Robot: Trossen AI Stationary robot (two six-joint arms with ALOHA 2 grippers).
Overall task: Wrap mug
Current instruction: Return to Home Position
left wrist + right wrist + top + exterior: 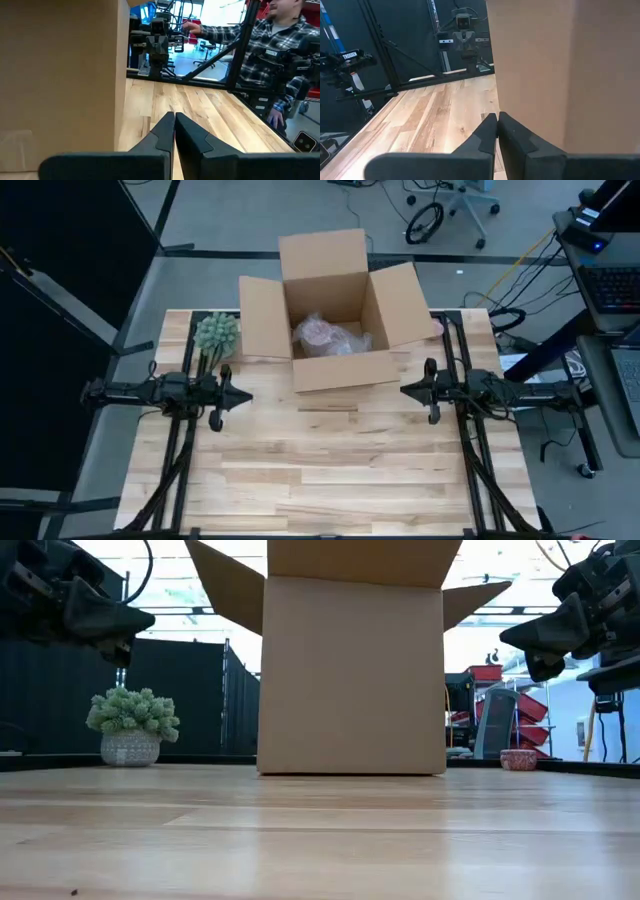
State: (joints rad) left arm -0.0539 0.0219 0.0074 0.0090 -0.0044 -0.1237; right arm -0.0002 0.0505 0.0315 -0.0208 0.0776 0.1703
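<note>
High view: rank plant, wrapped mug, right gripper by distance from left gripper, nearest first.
1. plant, on the left, just beyond the left gripper.
2. wrapped mug, centre, inside the box.
3. right gripper, opposite, on the right.

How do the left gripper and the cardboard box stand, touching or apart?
Apart. The high view shows a strip of bare table between the shut tip of the left gripper and the front wall of the cardboard box.

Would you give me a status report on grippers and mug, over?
Left gripper shut, empty, beside box. Right gripper same. Wrapped mug inside open box. Potted plant at table's far left corner.
</note>
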